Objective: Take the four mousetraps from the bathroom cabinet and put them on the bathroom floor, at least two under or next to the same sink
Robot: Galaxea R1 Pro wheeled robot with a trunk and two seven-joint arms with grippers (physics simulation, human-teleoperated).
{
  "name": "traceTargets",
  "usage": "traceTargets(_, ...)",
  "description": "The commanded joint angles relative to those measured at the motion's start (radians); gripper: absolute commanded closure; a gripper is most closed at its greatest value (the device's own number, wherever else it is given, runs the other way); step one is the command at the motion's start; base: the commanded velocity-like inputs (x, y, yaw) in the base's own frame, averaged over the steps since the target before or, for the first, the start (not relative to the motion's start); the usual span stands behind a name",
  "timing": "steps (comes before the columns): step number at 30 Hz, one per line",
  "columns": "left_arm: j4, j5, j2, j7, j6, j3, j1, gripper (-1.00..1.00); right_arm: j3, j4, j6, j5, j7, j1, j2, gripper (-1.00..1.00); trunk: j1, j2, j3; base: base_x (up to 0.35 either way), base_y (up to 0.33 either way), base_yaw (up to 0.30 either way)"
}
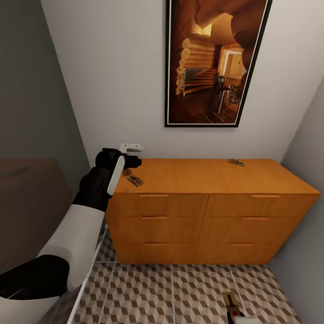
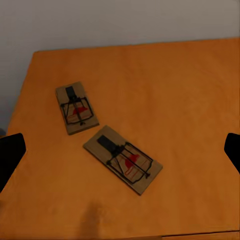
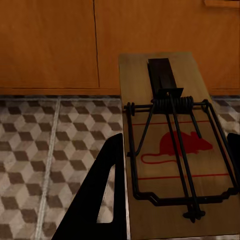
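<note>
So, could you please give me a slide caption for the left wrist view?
Two mousetraps lie apart on the orange cabinet top, between the open left fingers.

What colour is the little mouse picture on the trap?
Red, on the mousetrap held by the right gripper; clearest in the right wrist view.

Off-task things ahead of you

You see a dark-framed picture (image 1: pixel 217 62) of a log interior hanging on the white wall (image 1: pixel 117 81), a grey wall (image 1: pixel 31 90) at left.
</note>
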Motion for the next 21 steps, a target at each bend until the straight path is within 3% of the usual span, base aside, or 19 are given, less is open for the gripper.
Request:
traceTargets(1, 0.0, 0.007, 0.0, 0.008, 0.003, -0.001, -0.001, -1.0, 0.0, 0.0, -0.003, 0.0, 0.0, 0.0, 0.0, 1.0, 0.0, -0.001, -0.001, 0.031, 0.0, 0.241)
traceTargets(8, -0.001, 0.007, 0.0, 0.008, 0.003, -0.001, -0.001, -1.0, 0.0, 0.0, -0.003, 0.0, 0.0, 0.0, 0.0, 1.0, 0.0, -0.001, -0.001, 0.009, 0.0, 0.223)
traceTargets(21, 0.002, 0.008, 0.0, 0.008, 0.003, -0.003, -0.001, -1.0, 0.0, 0.0, -0.003, 0.0, 0.0, 0.0, 0.001, 1.0, 0.0, -0.001, -0.001, 0.035, 0.0, 0.019)
